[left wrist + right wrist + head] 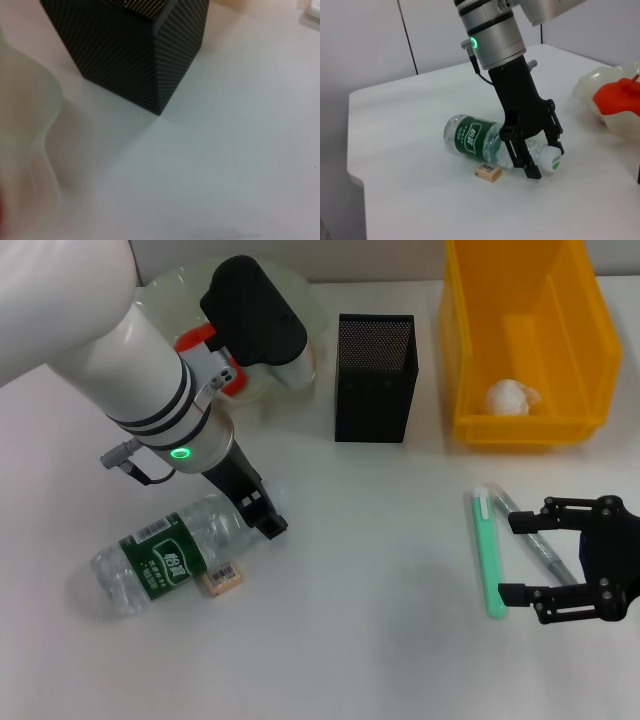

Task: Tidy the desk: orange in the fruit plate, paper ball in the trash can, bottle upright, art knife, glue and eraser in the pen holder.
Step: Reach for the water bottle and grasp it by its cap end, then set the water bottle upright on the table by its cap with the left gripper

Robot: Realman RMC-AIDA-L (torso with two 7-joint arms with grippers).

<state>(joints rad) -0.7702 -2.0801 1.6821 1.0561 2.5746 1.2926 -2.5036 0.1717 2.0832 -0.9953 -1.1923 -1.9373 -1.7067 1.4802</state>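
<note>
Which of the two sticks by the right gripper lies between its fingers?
The grey one; the green stick lies outside the right gripper, toward the left.

The bottle (pixel 160 562) has white characters and a barcode on its dark green label, too small to read; the eraser (pixel 224 579) bears a barcode sticker.

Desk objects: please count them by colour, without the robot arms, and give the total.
Black: 1, pen holder
Yellow: 1, trash can
White: 1, paper ball
Pale green: 1, fruit plate
Red-orange: 1, orange
Clear: 1, bottle
Tan: 1, eraser
Mint green: 1, stick
Grey: 1, pen-like tool
Total: 9
</note>
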